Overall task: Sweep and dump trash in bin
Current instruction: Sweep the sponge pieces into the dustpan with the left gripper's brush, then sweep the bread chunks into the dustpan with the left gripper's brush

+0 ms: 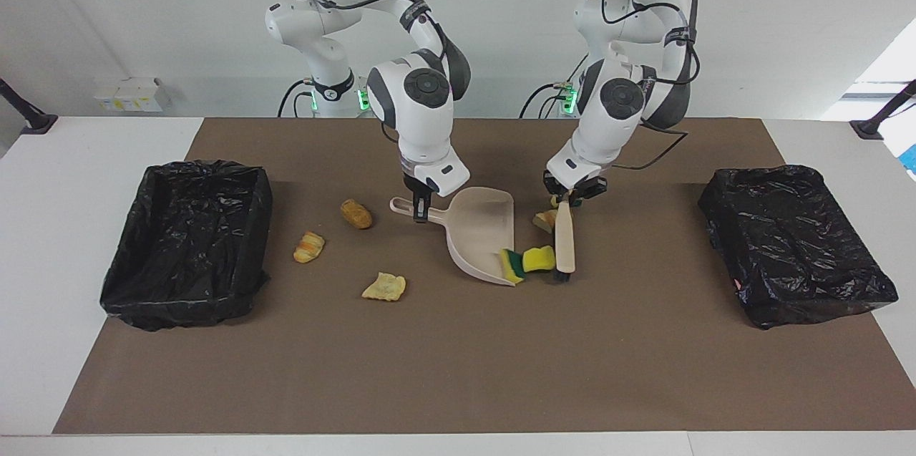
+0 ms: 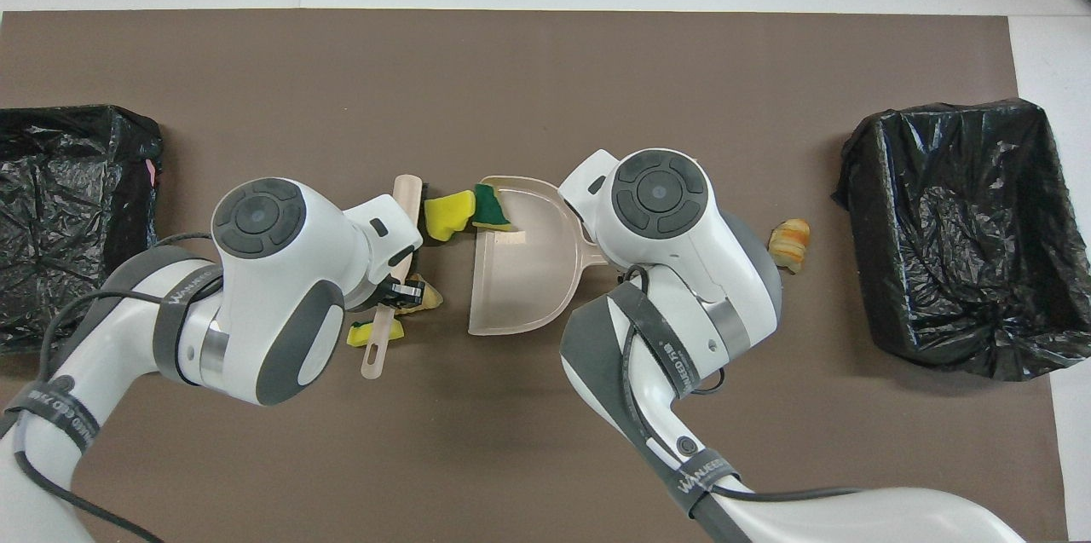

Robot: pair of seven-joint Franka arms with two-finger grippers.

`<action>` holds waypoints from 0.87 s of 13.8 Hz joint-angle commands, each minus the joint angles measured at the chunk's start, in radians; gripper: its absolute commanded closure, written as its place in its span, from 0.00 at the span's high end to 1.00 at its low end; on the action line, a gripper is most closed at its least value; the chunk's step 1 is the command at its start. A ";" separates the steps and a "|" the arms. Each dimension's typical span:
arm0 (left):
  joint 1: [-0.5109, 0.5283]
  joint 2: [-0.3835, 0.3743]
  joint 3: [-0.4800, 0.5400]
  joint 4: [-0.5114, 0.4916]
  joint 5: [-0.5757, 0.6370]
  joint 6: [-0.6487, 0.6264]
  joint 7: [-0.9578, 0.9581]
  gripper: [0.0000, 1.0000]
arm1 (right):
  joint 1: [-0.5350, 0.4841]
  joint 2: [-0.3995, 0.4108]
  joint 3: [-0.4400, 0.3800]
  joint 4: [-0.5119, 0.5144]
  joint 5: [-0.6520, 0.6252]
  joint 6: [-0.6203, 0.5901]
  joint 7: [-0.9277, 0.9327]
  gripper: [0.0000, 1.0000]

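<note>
You are mid-sweep: the left pincer is clamped on the handle of the brush, whose bristles rest on the table, and the right pincer is clamped on the handle of the dustpan, held with its open lip facing the brush. Of the trash, two sponges lie between bristles and pan: the green-backed sponge is tipped onto the lip, and the yellow sponge sits just beside it, touching the brush. A pastry lump lies beside the brush shaft, nearer to the robots than those two, not yet at the lip. The next move, as I judge it, calls for you to carry the brush on toward the pan with the pan pressed flat, so the sponges ride over the lip rather than jam against it. Watch that the pan is not pushed away. The facing view shows three more pastry pieces on the mat toward the right arm's end, between the pan and that end's black-lined bin: a brown roll, a striped piece and a flat pale piece; overhead the right arm covers all but one of them. The overhead view alone shows a small sponge piece near the brush handle, which the facing view barely shows.
</note>
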 commanded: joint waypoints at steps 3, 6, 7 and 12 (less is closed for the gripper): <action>-0.081 -0.022 0.017 0.021 -0.024 -0.002 -0.004 0.00 | 0.005 -0.002 0.001 -0.014 -0.013 0.023 -0.016 0.00; -0.005 -0.075 0.031 0.060 -0.080 -0.192 -0.091 0.00 | 0.005 -0.001 0.001 -0.014 -0.013 0.023 -0.017 0.00; 0.032 -0.110 0.031 0.068 -0.082 -0.258 -0.137 0.00 | 0.005 -0.002 0.001 -0.014 -0.013 0.020 -0.020 0.00; 0.098 -0.261 0.031 -0.044 -0.082 -0.480 -0.336 0.00 | 0.008 -0.015 0.004 -0.015 -0.016 -0.012 -0.072 0.00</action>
